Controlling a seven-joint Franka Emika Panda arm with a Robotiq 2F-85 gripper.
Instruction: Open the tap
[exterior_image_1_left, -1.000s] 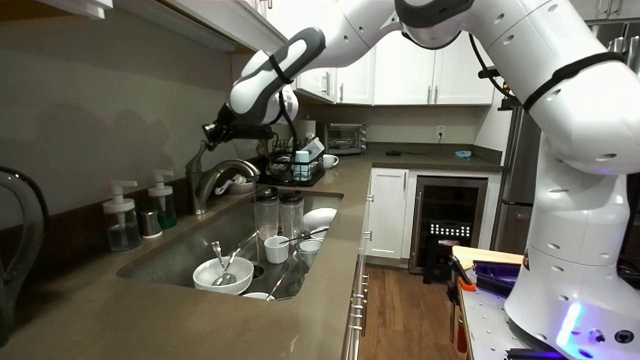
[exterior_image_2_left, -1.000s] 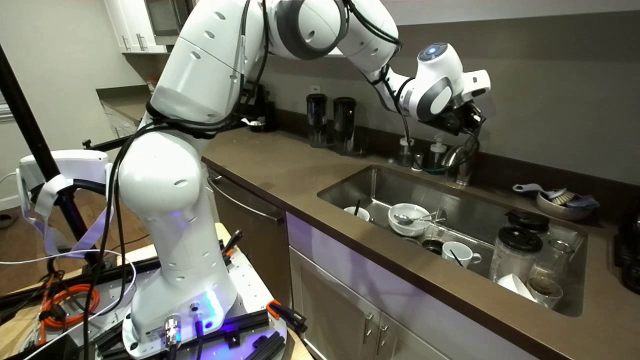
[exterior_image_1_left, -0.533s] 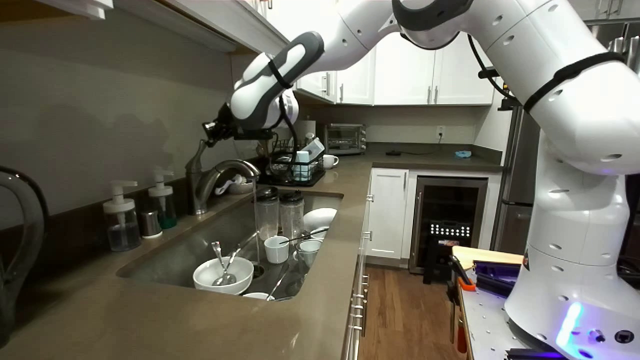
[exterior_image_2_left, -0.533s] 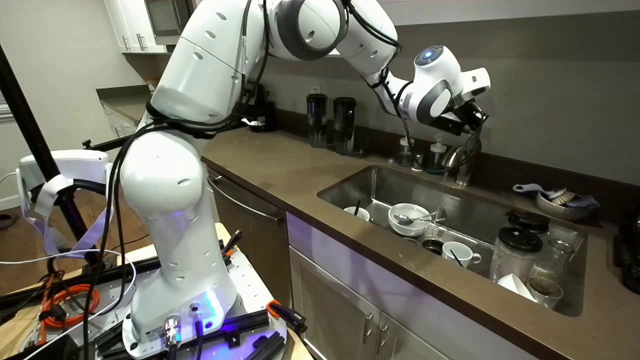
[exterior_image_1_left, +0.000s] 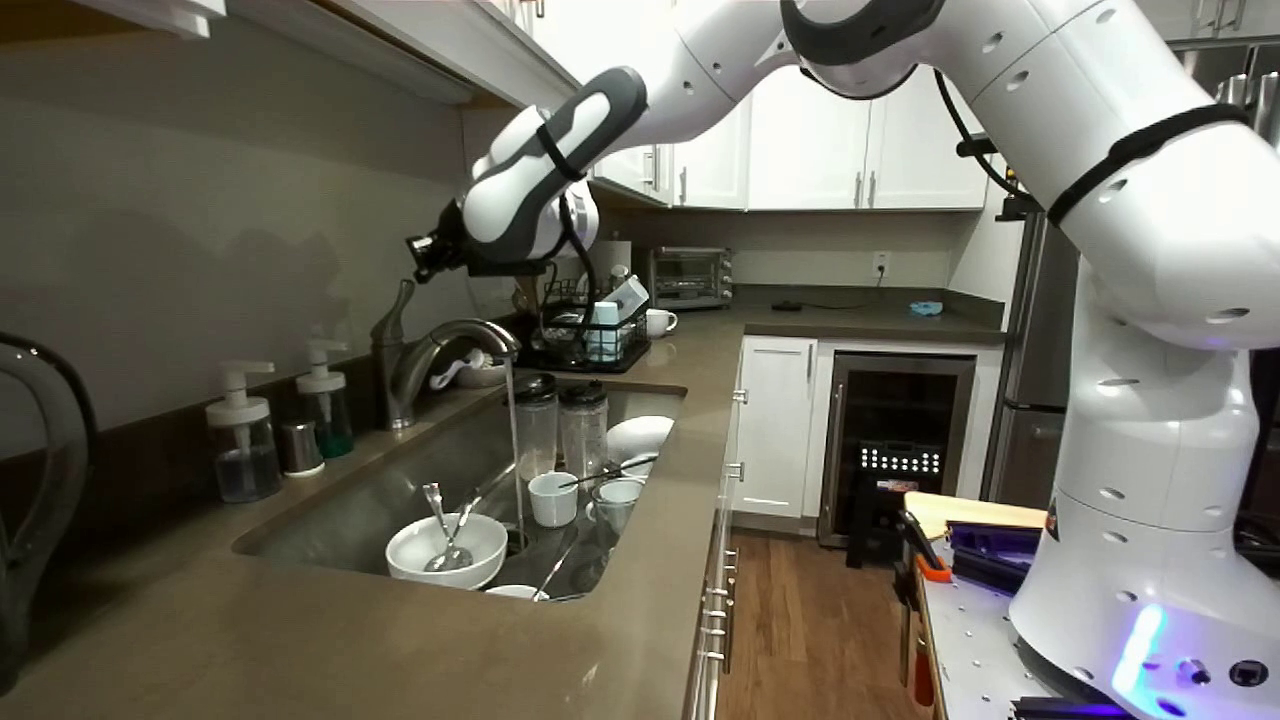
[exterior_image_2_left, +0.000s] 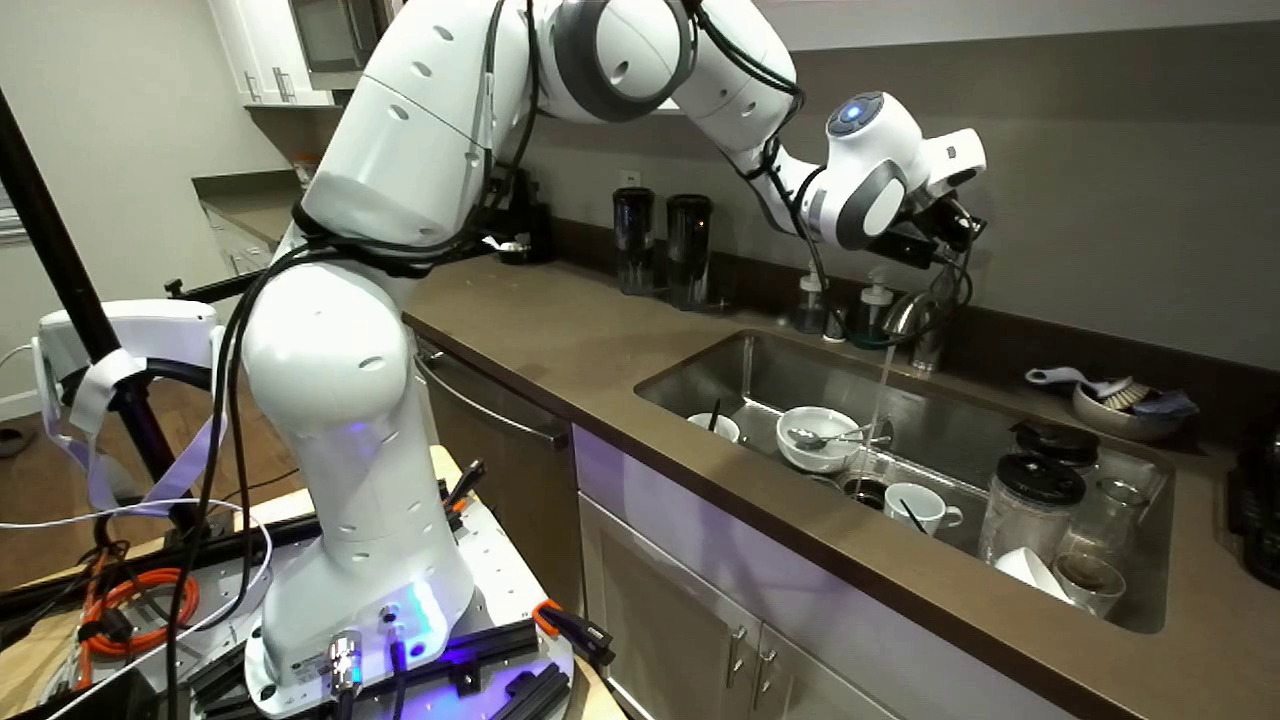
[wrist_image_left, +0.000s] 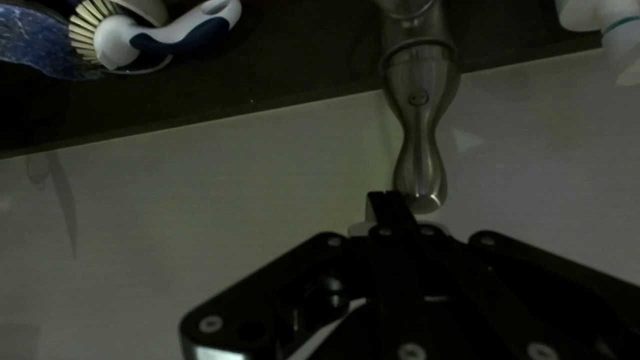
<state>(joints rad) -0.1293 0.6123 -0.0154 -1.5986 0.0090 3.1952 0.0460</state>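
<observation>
The metal tap (exterior_image_1_left: 406, 385) stands behind the sink, with an arched spout and an upright lever (exterior_image_1_left: 392, 315). A clear stream of water (exterior_image_1_left: 515, 440) runs from the spout, also visible in an exterior view (exterior_image_2_left: 880, 400). Hanging cables partly hide the tap (exterior_image_2_left: 930, 345) there. In the wrist view the lever (wrist_image_left: 419, 135) points toward my gripper (wrist_image_left: 386, 194). The two fingertips are together with nothing between them, just beside the lever's tip. My gripper (exterior_image_1_left: 422, 262) is just above the lever's tip; whether it touches the lever cannot be told.
The sink (exterior_image_2_left: 760, 370) holds a white bowl (exterior_image_2_left: 815, 440), mugs and lidded jars (exterior_image_2_left: 1030, 500). Soap bottles (exterior_image_1_left: 240, 440) stand beside the tap. The wall (wrist_image_left: 200, 225) is close behind the lever. A bowl with a brush (exterior_image_2_left: 1125, 405) sits on the other side.
The water stream has become thicker and easier to see. My gripper has moved slightly up and sideways, and a small gap now shows between it and the lever's tip.
</observation>
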